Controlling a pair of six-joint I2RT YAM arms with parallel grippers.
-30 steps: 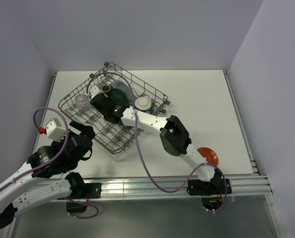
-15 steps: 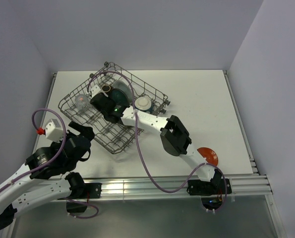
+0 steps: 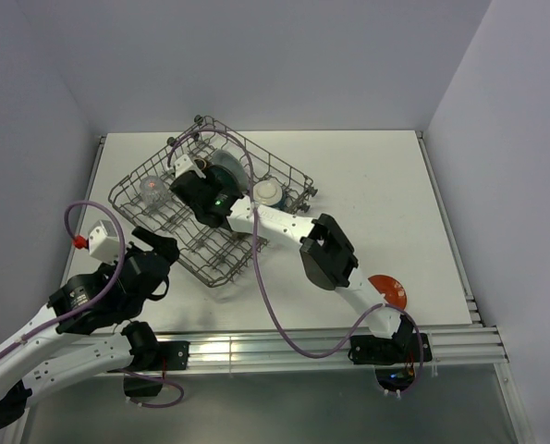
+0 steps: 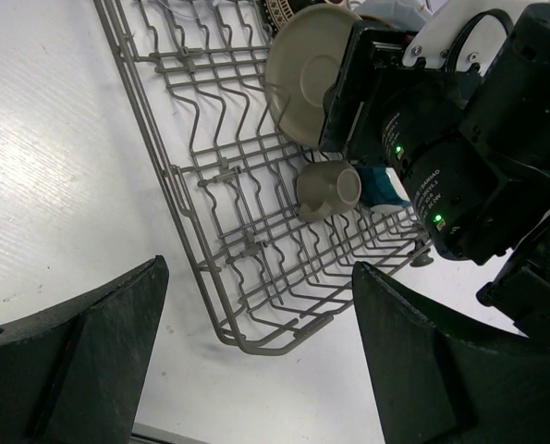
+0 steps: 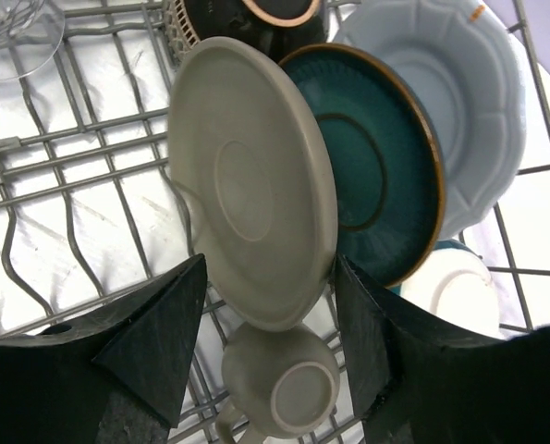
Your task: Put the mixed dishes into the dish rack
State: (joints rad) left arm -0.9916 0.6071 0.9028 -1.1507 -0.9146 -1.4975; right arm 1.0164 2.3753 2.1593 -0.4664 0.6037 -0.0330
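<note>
Right arm (image 3: 284, 222) reaching across dish rack (image 4: 201, 213), right gripper (image 5: 270, 277) spread around cream dish (image 5: 247, 185), left gripper (image 4: 261, 268) wide, over white table (image 3: 376, 185), pale walls (image 3: 284, 55).

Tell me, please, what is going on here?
The right fingers reach into the dish rack around a cream saucer standing on edge beside the dark teal dish; whether they grip it is unclear. The left fingers hang open and empty near the rack. A red-orange saucer lies on the table.
</note>
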